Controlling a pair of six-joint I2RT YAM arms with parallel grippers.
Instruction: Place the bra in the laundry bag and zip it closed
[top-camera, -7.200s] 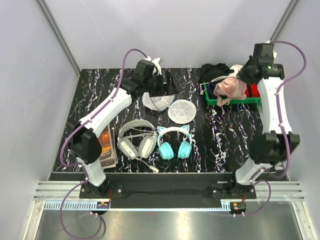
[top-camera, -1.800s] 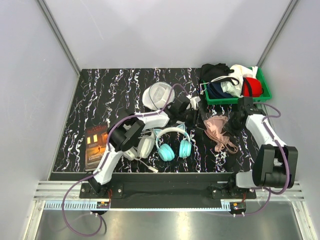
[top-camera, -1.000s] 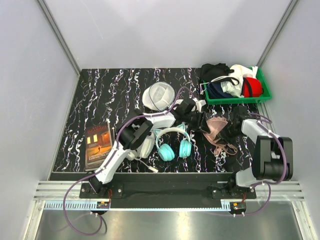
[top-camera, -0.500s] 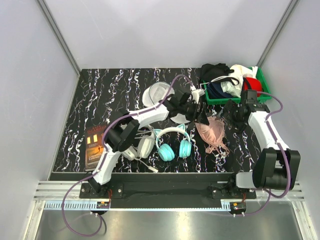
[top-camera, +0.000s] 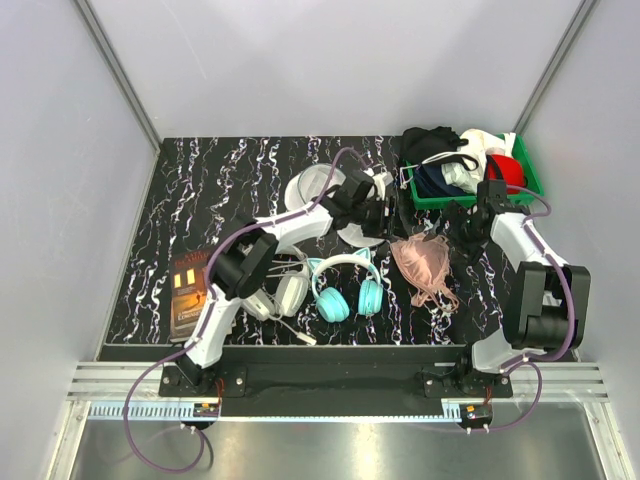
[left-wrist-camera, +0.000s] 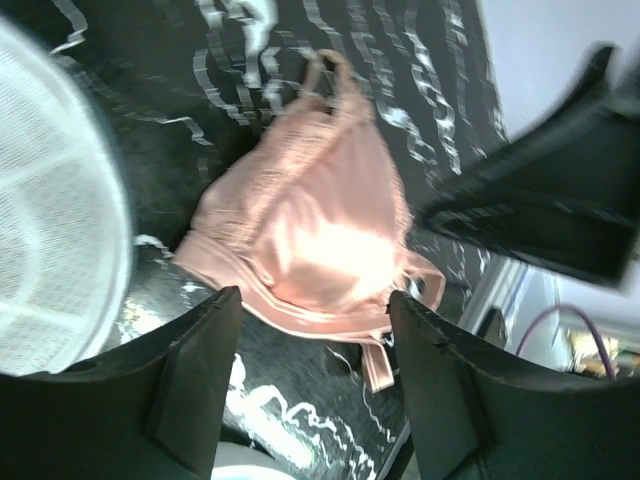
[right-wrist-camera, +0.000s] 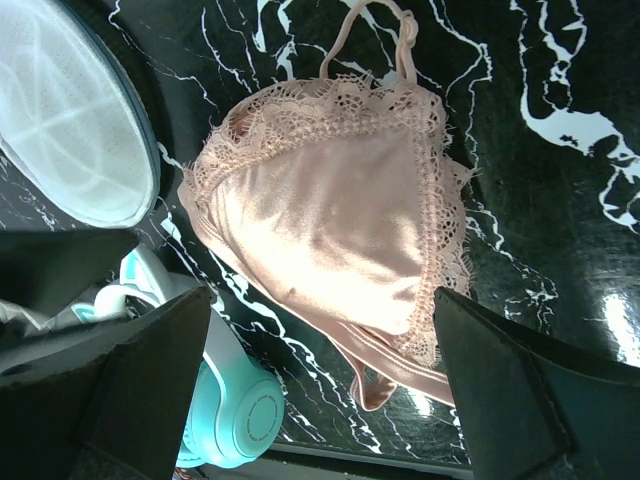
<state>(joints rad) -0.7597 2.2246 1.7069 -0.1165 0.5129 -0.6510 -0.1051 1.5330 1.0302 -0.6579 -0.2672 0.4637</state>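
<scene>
**Inspector:** Now, both arms are low over the bra. On the table (top-camera: 200, 200), beside the laundry bag (right-wrist-camera: 70, 120), the bra (right-wrist-camera: 330, 240) is lying loose, not yet inside.

**Clerk:** And the grippers?

**Inspector:** The left gripper (left-wrist-camera: 310, 298) and right gripper (right-wrist-camera: 322, 295) are both hanging open over it, holding nothing.

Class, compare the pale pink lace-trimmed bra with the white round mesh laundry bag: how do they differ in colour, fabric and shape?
Colour: the pale pink lace-trimmed bra is pink, while the white round mesh laundry bag is white. Fabric: the bra is smooth with a lace edge, while the bag is open mesh. Shape: the bra lies roughly triangular with thin straps, while the bag's rim is curved. Both lie side by side on the black marbled table.
</scene>
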